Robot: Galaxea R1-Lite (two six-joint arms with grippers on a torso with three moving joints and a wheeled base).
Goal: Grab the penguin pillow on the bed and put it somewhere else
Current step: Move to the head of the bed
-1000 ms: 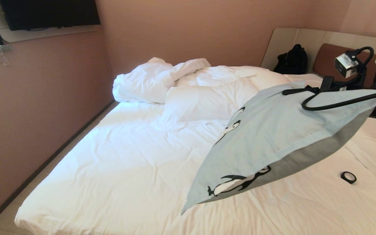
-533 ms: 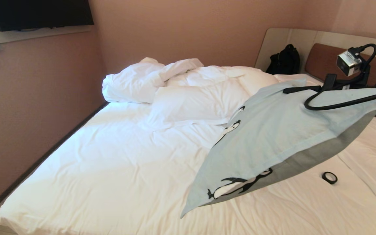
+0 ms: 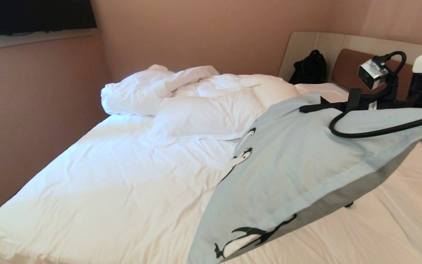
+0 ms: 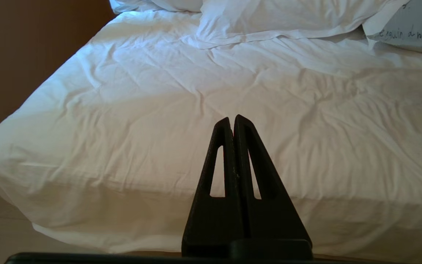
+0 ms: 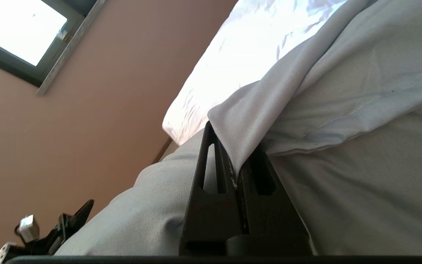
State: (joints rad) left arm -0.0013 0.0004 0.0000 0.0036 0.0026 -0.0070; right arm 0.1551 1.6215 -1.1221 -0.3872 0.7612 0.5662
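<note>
The right gripper [image 5: 234, 161], black with slotted triangular fingers, is pinched tight on a fold of fabric at the edge of the penguin pillow [image 3: 299, 165], which hangs in the air from that grip, above the right side of the bed [image 3: 104, 176]. From the pincer the pillow slopes away and down, its far corner dangling lowest, nearest the foot of the mattress. Its top face is smooth pale blue cotton printed with black-and-white penguins; the underside, seen close against the fingers, is plain grey with a stitched flange seam. It looks light and soft, sagging under its own weight, so it will likely swing and fold rather than hold a shape; a pinch on the flat sewn border, as here, seems the surest hold, since the stuffed middle would squash and slip. Beyond the pincer lie a rumpled white duvet [image 3: 181, 82] and a plain white pillow [image 3: 200, 117] on creased white sheets. The left gripper [image 4: 232, 123] hangs idle off the near edge of the bed, fingers pressed together on nothing.
</note>
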